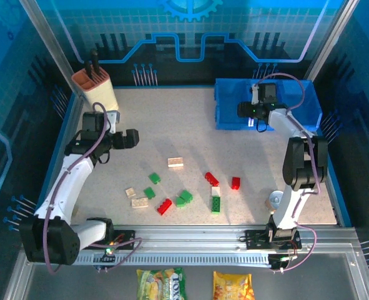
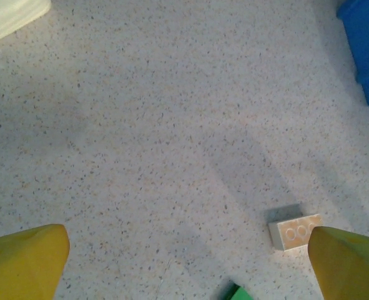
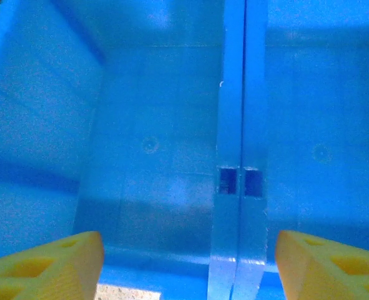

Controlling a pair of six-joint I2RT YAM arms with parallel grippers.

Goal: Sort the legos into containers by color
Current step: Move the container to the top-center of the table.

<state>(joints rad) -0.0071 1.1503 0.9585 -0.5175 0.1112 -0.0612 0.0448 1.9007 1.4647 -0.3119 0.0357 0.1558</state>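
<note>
Several red, green and cream legos lie scattered on the speckled table, among them a cream brick (image 1: 175,162), a red brick (image 1: 211,179) and a green brick (image 1: 184,199). My left gripper (image 1: 133,139) hovers open over bare table at the left. In its wrist view the left gripper (image 2: 187,269) has nothing between its yellow fingers (image 2: 22,262), and the cream brick (image 2: 295,231) lies just inside the right one. My right gripper (image 1: 245,112) hangs open over the blue containers (image 1: 225,103). Seen from its wrist, the right gripper (image 3: 187,269) is empty and straddles a divider wall (image 3: 234,125) between two bins.
A beige knife block (image 1: 93,84) with an orange top stands at the back left. A small round tin can (image 1: 275,200) sits near the right arm's base. Blue walls fence the table at the back and on both sides.
</note>
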